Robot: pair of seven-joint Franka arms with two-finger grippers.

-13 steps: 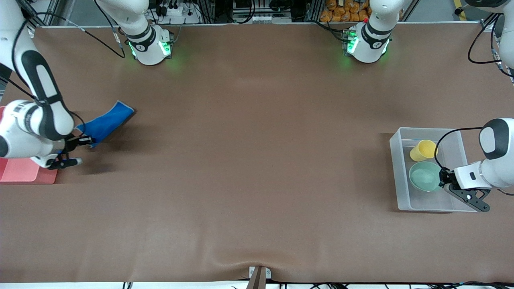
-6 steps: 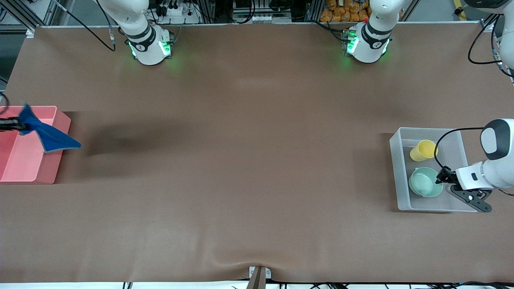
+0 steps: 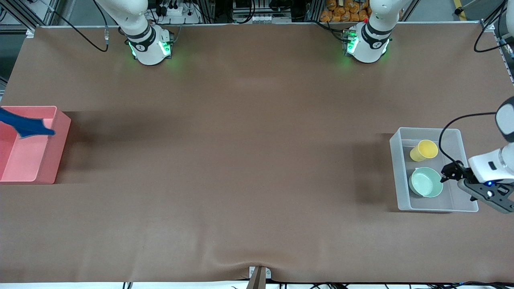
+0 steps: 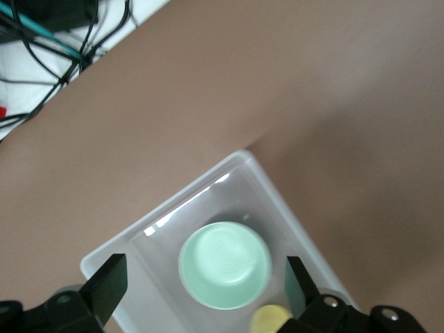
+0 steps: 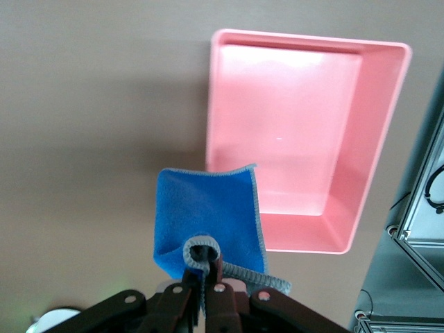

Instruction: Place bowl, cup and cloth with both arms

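The mint green bowl (image 3: 425, 182) and the yellow cup (image 3: 423, 150) sit in a clear plastic bin (image 3: 395, 172) at the left arm's end of the table; the bowl is nearer the front camera. My left gripper (image 3: 450, 171) is open and empty above the bin. In the left wrist view the bowl (image 4: 225, 264) lies between and below its fingers (image 4: 107, 284), with the cup (image 4: 270, 319) beside it. My right gripper (image 5: 206, 274) is shut on a gathered edge of the blue cloth (image 5: 208, 218), held over the pink bin (image 5: 305, 45). The cloth (image 3: 24, 125) shows in the front view; the right gripper does not.
The pink bin (image 3: 60, 140) stands at the right arm's end of the table. The brown table mat (image 3: 241, 160) stretches between the two bins. A metal frame post (image 5: 423, 229) rises just past the pink bin.
My right arm has carried the cloth off the table to over the pink bin and left the front view. My left gripper has drawn up and away from the bowl, which shifted slightly nearer the camera.
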